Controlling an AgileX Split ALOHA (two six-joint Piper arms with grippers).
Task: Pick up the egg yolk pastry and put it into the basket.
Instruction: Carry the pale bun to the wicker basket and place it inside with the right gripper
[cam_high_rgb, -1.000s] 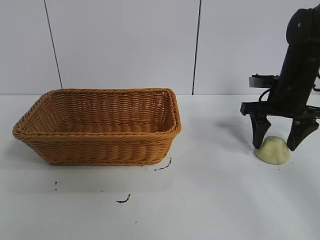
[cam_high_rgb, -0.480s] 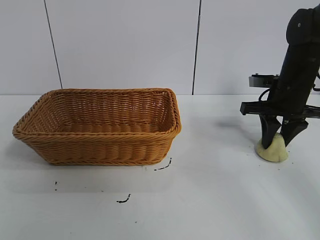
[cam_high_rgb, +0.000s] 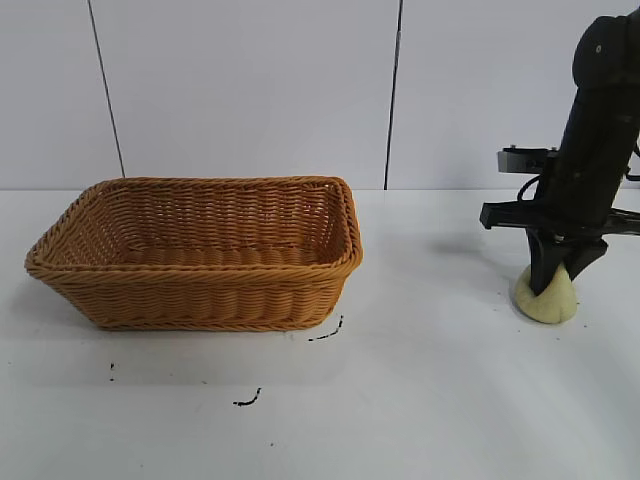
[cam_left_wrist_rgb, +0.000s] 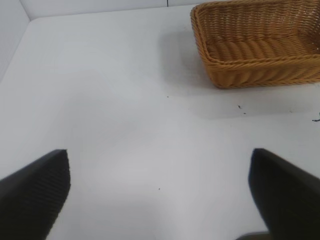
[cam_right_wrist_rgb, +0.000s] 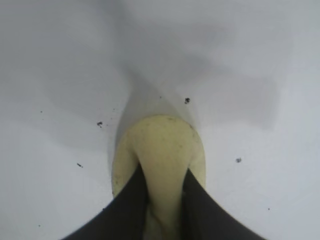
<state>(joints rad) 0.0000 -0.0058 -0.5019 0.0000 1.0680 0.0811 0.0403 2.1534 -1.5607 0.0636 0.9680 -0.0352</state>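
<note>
- white table held the basket well left of the right gripper.
- right gripper pinched the egg yolk pastry between its fingertips, pointing down.
- left gripper stood wide apart.

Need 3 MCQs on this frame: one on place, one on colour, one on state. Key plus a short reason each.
1. Where is the pastry?
A. inside the basket
B. right of the basket, apart from it
C. leaning on the basket's rim

2. What colour is the basket?
A. orange-brown
B. dark blue
C. white

3. What is the right hand doing?
A. hanging wide open above the basket
B. shut on the pastry, pinching it
C. lying flat on the table

Key: 1 B, in the exterior view bare table separates the two. 2 A, its woven sides show that colour. 3 B, the right wrist view shows both fingers pressed into the pastry's sides.
</note>
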